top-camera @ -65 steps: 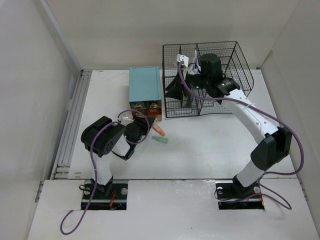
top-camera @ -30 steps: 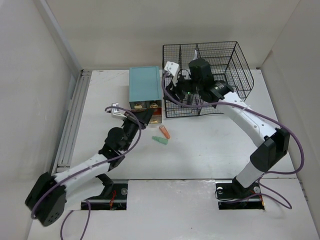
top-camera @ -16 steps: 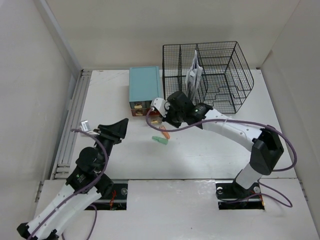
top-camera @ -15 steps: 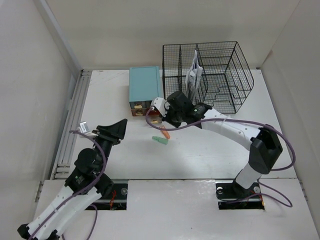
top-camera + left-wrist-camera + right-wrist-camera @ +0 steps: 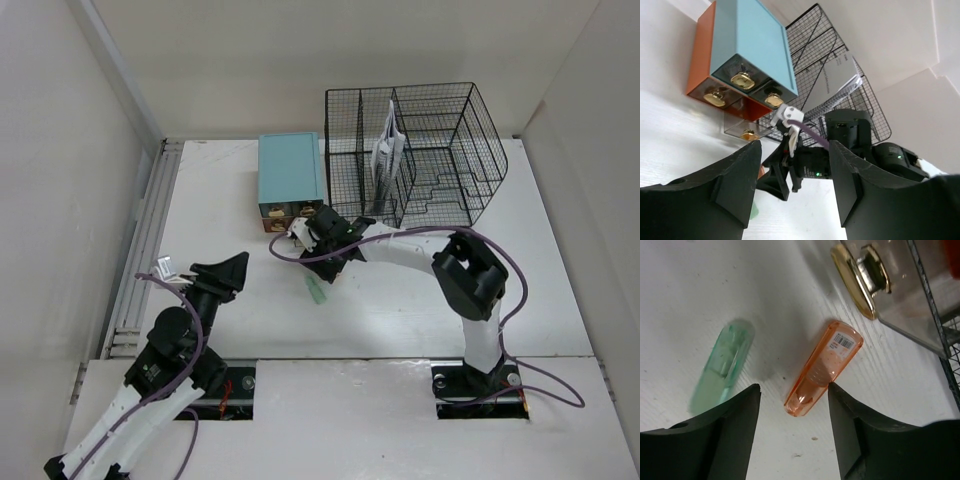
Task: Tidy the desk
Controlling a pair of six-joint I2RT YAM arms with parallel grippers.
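Okay, right gripper (image 5: pixel 794 387) spread wide over the desk (image 5: pixel 400 310), orange case (image 5: pixel 822 367) lying between its fingers. I'd square up across its narrow width, drop straight, avoid the green case (image 5: pixel 720 367). The left gripper (image 5: pixel 795 145) is wide, empty.

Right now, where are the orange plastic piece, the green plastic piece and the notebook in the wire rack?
orange plastic piece (image 5: pixel 821 371), right wrist view, middle of its body.
green plastic piece (image 5: pixel 720 368), right wrist view, middle of its body.
notebook (image 5: pixel 832 82), left wrist view, on its white cover.
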